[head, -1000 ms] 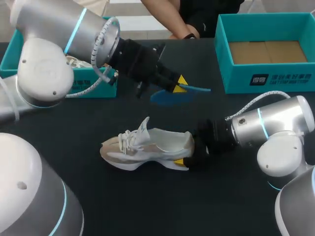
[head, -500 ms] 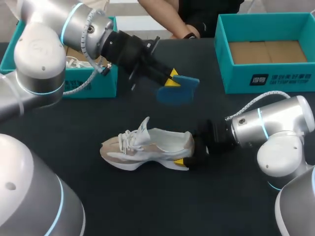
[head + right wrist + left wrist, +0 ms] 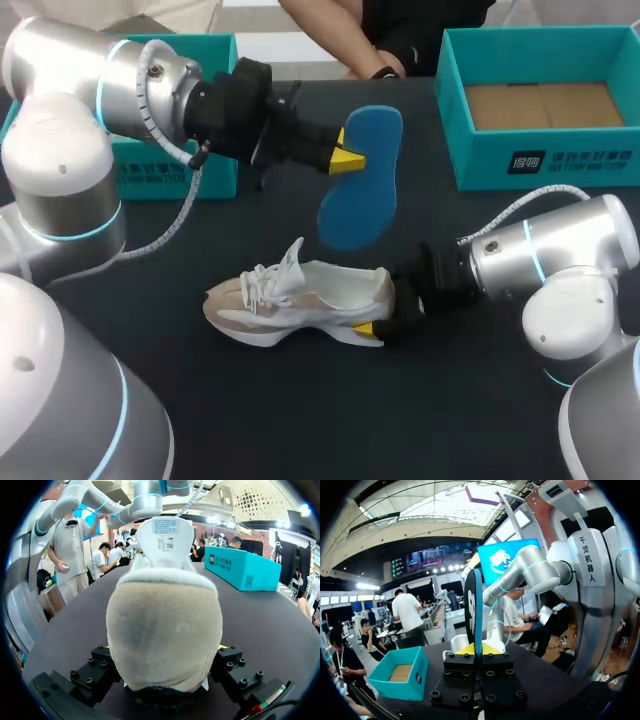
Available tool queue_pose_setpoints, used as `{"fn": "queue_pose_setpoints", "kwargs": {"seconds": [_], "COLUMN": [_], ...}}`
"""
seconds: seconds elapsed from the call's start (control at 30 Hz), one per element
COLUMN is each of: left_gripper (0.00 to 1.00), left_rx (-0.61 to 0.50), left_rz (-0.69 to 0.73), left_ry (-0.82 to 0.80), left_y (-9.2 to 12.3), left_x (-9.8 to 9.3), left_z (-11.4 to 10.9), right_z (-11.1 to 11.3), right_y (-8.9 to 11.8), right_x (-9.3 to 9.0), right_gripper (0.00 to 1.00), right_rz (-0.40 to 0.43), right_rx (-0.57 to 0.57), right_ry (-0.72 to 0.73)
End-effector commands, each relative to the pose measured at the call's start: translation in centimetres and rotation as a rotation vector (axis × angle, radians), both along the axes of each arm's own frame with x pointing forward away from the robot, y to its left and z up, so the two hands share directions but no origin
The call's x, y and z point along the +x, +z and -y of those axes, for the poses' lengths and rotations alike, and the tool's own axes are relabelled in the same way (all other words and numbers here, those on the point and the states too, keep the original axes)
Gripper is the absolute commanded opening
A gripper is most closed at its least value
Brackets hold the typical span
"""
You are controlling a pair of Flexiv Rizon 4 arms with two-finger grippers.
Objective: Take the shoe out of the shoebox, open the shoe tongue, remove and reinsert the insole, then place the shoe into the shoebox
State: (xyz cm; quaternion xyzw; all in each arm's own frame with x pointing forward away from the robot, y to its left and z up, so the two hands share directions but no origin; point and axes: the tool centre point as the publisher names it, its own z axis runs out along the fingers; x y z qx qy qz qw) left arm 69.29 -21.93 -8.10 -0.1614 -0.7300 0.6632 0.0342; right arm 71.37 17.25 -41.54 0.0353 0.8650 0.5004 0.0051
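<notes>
Between the left claw's [image 3: 345, 160] fingertips sits the blue insole [image 3: 362, 180], pinched by one edge, aloft just beyond the shoe [image 3: 300, 300]. Its long axis crosses the shoe's, whose heel the right claw [image 3: 388, 318] clamps on the table [image 3: 300, 420]; reinserting likely needs a turn first.

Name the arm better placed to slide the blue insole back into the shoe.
Left. The left gripper pinches the blue insole in the air just beyond the shoe. The right gripper is shut on the shoe's heel, steadying it.
</notes>
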Motion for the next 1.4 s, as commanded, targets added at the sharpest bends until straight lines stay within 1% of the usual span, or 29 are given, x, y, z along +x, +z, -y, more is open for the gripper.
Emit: {"fn": "queue_pose_setpoints", "kwargs": {"seconds": [0.03, 0.53, 0.57, 0.6, 0.63, 0.67, 0.73, 0.77, 0.8, 0.87, 0.9, 0.93, 0.97, 1.0, 1.03, 1.07, 1.17, 1.37, 1.4], "left_gripper": [0.0, 0.0, 0.0, 0.0, 0.0, 0.0, 0.0, 0.0, 0.0, 0.0, 0.0, 0.0, 0.0, 0.0, 0.0, 0.0, 0.0, 0.0, 0.0], "left_rx": [0.014, 0.014, 0.004, 0.008, -0.01, -0.022, -0.036, -0.038, -0.032, -0.037, -0.004, 0.0, -0.006, 0.003, -0.023, -0.015, -0.031, -0.017, -0.031], "left_rz": [-0.24, -0.24, -0.302, -0.332, -0.444, -0.436, -0.539, -0.539, -0.603, -0.664, -0.741, -0.756, -0.811, -0.831, -0.884, -0.935, -1.0, -1.03, -1.038], "left_ry": [0.088, 0.088, 0.048, 0.072, 0.069, 0.053, 0.062, 0.055, 0.056, 0.052, 0.05, 0.042, 0.049, 0.038, 0.043, 0.047, 0.055, 0.052, 0.048], "left_y": [0.7, 0.7, 0.2, 0.0, -0.2, -0.1, 0.2, 0.4, 0.6, 1.2, 1.4, 1.7, 2.2, 2.5, 3.2, 3.7, 5.1, 7.3, 7.6], "left_x": [0.1, 0.1, 0.0, -0.1, 0.0, -0.1, 0.0, 0.0, 0.0, 0.2, 0.4, 0.3, 0.4, 0.4, 0.4, 0.4, -0.1, -2.1, -2.4], "left_z": [-0.4, -0.4, -0.2, -0.1, 0.0, 0.0, 0.1, 0.0, 0.1, 0.0, -0.1, -0.2, -0.3, -0.4, -0.7, -0.8, -1.1, -0.6, -0.5], "right_z": [-0.4, -0.4, -0.4, -0.4, -0.4, -0.4, -0.4, -0.4, -0.4, -0.4, -0.4, -0.4, -0.4, -0.4, -0.4, -0.4, -0.4, -0.4, -0.4], "right_y": [-0.3, -0.3, -0.3, -0.3, -0.3, -0.3, -0.3, -0.3, -0.3, -0.3, -0.3, -0.3, -0.3, -0.3, -0.3, -0.3, -0.3, -0.3, -0.3], "right_x": [0.1, 0.1, 0.1, 0.1, 0.1, 0.1, 0.1, 0.1, 0.1, 0.1, 0.1, 0.1, 0.1, 0.1, 0.1, 0.1, 0.1, 0.1, 0.1], "right_gripper": [0.0, 0.0, 0.0, 0.0, 0.0, 0.0, 0.0, 0.0, 0.0, 0.0, 0.0, 0.0, 0.0, 0.0, 0.0, 0.0, 0.0, 0.0, 0.0], "right_rz": [0.0, 0.0, 0.0, 0.0, 0.0, 0.0, 0.0, 0.0, 0.0, 0.0, 0.0, 0.0, 0.0, 0.0, 0.0, 0.0, 0.0, 0.0, 0.0], "right_rx": [-0.006, -0.006, -0.006, -0.006, -0.006, -0.006, -0.006, -0.006, -0.006, -0.006, -0.006, -0.006, -0.006, -0.006, -0.006, -0.006, -0.006, -0.006, -0.006], "right_ry": [-0.002, -0.002, -0.002, -0.002, -0.002, -0.002, -0.002, -0.002, -0.002, -0.002, -0.002, -0.002, -0.002, -0.002, -0.002, -0.002, -0.002, -0.002, -0.002]}}
